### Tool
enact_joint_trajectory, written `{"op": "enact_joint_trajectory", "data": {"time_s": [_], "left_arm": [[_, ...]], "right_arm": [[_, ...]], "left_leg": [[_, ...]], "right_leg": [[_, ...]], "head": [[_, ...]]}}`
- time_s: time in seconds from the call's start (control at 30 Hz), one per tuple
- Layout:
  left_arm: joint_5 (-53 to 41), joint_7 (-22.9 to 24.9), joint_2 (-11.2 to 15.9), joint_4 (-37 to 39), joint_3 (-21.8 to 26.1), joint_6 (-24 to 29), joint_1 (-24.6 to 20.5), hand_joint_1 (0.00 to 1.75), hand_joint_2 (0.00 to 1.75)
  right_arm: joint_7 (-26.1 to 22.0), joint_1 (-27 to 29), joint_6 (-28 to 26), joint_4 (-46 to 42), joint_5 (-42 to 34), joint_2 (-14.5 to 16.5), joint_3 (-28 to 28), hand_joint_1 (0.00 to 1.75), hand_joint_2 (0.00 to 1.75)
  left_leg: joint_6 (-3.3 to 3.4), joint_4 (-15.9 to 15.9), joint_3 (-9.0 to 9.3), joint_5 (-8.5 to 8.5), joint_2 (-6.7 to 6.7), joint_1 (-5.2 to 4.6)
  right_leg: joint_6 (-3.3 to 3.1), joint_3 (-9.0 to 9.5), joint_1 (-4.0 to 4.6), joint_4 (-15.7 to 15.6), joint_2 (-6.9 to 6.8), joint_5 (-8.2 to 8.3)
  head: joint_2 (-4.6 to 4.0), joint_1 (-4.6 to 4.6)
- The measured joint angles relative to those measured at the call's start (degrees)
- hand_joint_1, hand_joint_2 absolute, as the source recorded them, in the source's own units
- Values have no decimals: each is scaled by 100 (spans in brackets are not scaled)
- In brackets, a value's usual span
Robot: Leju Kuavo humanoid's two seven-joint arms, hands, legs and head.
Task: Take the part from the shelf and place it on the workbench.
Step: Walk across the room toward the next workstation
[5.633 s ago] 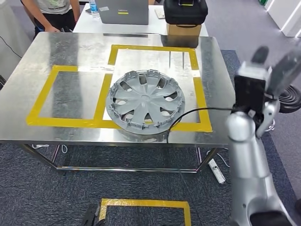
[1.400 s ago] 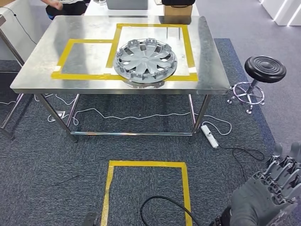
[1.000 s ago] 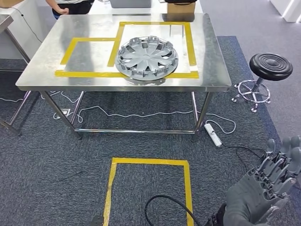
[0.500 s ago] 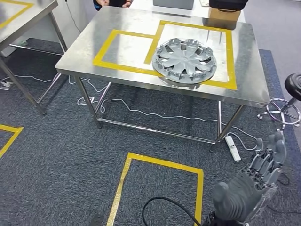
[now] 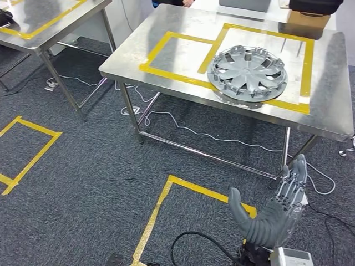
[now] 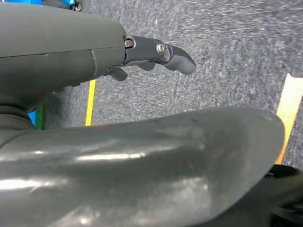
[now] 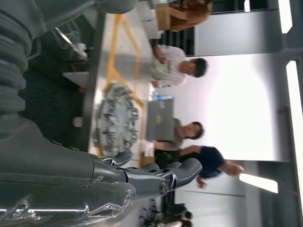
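- Whole head view is sitting differently than half a second ago: the camera is turning, so the surface is now lying to the upper right and a second steel table is coming in at upper left.
- Wheel cover, grey, multi-spoke, is lying flat on the surface inside the yellow tape outline, overlapping its near strip; no change on the surface itself.
- Right robot hand is hanging low over the carpet, fingers apart, holding nothing.
- Left robot hand is showing straight fingers above grey carpet, holding nothing.
- No legible writing or brand marks.
- Right wrist view is adding seated people and a laptop beyond the surface.
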Motion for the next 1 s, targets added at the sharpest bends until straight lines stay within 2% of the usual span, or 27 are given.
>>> {"op": "enact_joint_trajectory", "data": {"time_s": [0.07, 0.1, 0.13, 0.2, 0.23, 0.3, 0.33, 0.37, 0.4, 0.43, 0.47, 0.5, 0.53, 0.57, 0.6, 0.63, 0.67, 0.7, 0.73, 0.77, 0.8, 0.83, 0.87, 0.9, 0.93, 0.97, 1.0], "left_arm": [[-2, -14, -1, 0, 1, 1, -8, 0, 0], [-4, -20, -3, 0, 1, 1, -19, 0, 0], [-8, -23, -7, 0, 1, 1, -27, 0, 0], [-20, -25, -12, 0, 1, 1, -26, 0, 0], [-27, -25, -14, 0, 2, 1, -15, 0, 0], [-43, -25, -15, 0, 4, 1, -8, 0, 0], [-52, -25, -16, 0, 4, 0, -12, 0, 0], [-61, -25, -18, 0, 5, -1, -19, 0, 0], [-70, -25, -19, 0, 5, -1, -22, 0, 0], [-80, -25, -20, 0, 5, -2, -20, 0, 0], [-91, -25, -20, 0, 6, -2, -16, 0, 0], [-102, -27, -21, 0, 7, -1, -13, 0, 0], [-112, -29, -24, 0, 8, -1, -13, 0, 0], [-120, -31, -26, 0, 9, -1, -20, 0, 0], [-127, -33, -27, 0, 9, 0, -27, 0, 0], [-134, -33, -26, 0, 9, 0, -29, 0, 0], [-143, -33, -24, 0, 10, 1, -25, 0, 0], [-152, -32, -21, 0, 10, 1, -14, 0, 0], [-161, -32, -19, 0, 11, 1, -5, 0, 0], [-168, -31, -19, 0, 13, 1, -3, 0, 0], [-174, -32, -19, 0, 13, 0, -10, 0, 0], [-181, -33, -19, 0, 14, -1, -22, 0, 0], [-187, -35, -19, 0, 14, -2, -31, 0, 0], [-196, -37, -19, 0, 14, -5, -34, 0, 0], [-205, -39, -19, 0, 15, -8, -31, 0, 0], [-213, -40, -18, 0, 17, -10, -25, 0, 0], [-221, -40, -17, 0, 19, -12, -21, 0, 0]], "right_arm": [[34, 1, 0, 148, -30, 44, -101, 0, 175], [44, -3, 0, 223, -45, 65, -155, 0, 175], [57, -9, 1, 312, -62, 88, -217, 0, 175], [97, -28, 6, 551, -106, 148, -381, 0, 175], [118, -37, 9, 678, -123, 181, -470, 0, 175], [136, -47, 13, 887, -133, 232, -630, 0, 175], [143, -48, 13, 974, -133, 246, -698, 0, 175], [158, -50, 13, 1070, -132, 255, -768, 0, 175], [181, -57, 19, 1181, -135, 265, -845, 0, 175], [206, -71, 36, 1311, -146, 282, -932, 0, 175], [216, -95, 73, 1461, -166, 306, -1032, 0, 175], [197, -126, 133, 1631, -192, 339, -1153, 0, 175], [160, -164, 198, 1803, -214, 376, -1284, 0, 175], [107, -198, 261, 1978, -225, 417, -1427, 0, 175], [57, -222, 304, 2132, -224, 454, -1563, 0, 175], [23, -237, 325, 2251, -215, 487, -1669, 0, 175], [-1, -252, 336, 2355, -202, 520, -1756, 0, 175], [-7, -270, 340, 2439, -186, 550, -1817, 0, 175], [2, -296, 353, 2516, -169, 578, -1865, 0, 175], [20, -323, 380, 2606, -155, 599, -1925, 0, 175], [46, -346, 421, 2702, -145, 613, -1991, 0, 175], [66, -372, 477, 2815, -142, 621, -2069, 0, 175], [60, -409, 535, 2965, -141, 626, -2163, 0, 175], [34, -465, 583, 3157, -139, 630, -2268, 0, 175], [-11, -537, 623, 3379, -137, 631, -2389, 0, 175], [-69, -612, 644, 3615, -129, 632, -2520, 0, 175], [-116, -683, 644, 3834, -105, 635, -2645, 0, 175]], "left_leg": [[27, -764, 435, 310, 250, -12], [64, -1034, 579, 383, 354, -20], [104, -1184, 649, 401, 421, -28], [191, -1220, 633, 396, 318, -28], [220, -1225, 626, 404, 253, -19], [284, -1236, 620, 432, 118, 6], [306, -1236, 612, 441, 52, 11], [322, -1236, 604, 448, -20, 12], [330, -1236, 599, 453, -98, 11], [332, -1235, 596, 457, -179, 12], [327, -1234, 597, 462, -264, 13], [316, -1233, 599, 469, -354, 18], [301, -1231, 598, 478, -439, 24], [277, -1218, 586, 485, -522, 20], [248, -1210, 567, 497, -595, 19], [214, -1208, 541, 512, -656, 21], [173, -1212, 514, 534, -716, 28], [135, -1228, 494, 558, -768, 43], [102, -1225, 475, 558, -730, 49], [73, -1157, 433, 505, -609, 44], [51, -981, 343, 383, -445, 34], [34, -681, 199, 200, -254, 25], [19, -297, 13, -2, -135, 21], [9, 71, -161, -160, -89, 23], [4, 313, -268, -228, -69, 24], [5, 354, -273, -186, -60, 24], [11, 178, -166, -51, -34, 23]], "right_leg": [[39, 8, 28, 22, -124, -23], [69, 7, 51, 36, -183, -35], [99, 7, 75, 49, -242, -46], [153, 16, 88, 50, -354, -62], [186, 12, 78, 78, -308, -101], [246, -123, 46, 419, -28, -338], [266, -274, 35, 762, 150, -522], [274, -458, 31, 1166, 254, -705], [279, -626, 32, 1510, 302, -825], [281, -724, 31, 1694, 323, -844], [277, -720, 27, 1657, 335, -752], [270, -605, 19, 1391, 365, -566], [265, -419, 1, 993, 470, -351], [258, -233, -26, 589, 612, -203], [248, -99, -46, 299, 736, -115], [234, -29, -55, 150, 824, -94], [206, -17, -48, 114, 827, -107], [169, -21, -39, 120, 773, -90], [127, -18, -34, 110, 709, -70], [81, -15, -33, 92, 639, -51], [42, -11, -34, 72, 553, -35], [15, -13, -25, 62, 462, -28], [-3, -21, -15, 59, 373, -27], [-10, -30, -7, 59, 282, -28], [-11, -36, -3, 60, 194, -29], [-10, -38, -1, 60, 109, -31], [-5, -35, -1, 61, 27, -34]], "head": [[0, -7], [1, -5], [1, -4], [1, 7], [0, 15], [0, 40], [0, 59], [0, 68], [0, 73], [0, 75], [0, 76], [0, 77], [0, 78], [0, 80], [0, 78], [0, 80], [0, 79], [0, 76], [0, 78], [0, 59], [0, 43], [0, 27], [0, 10], [0, 10], [0, 9], [0, 8], [0, 8]]}}
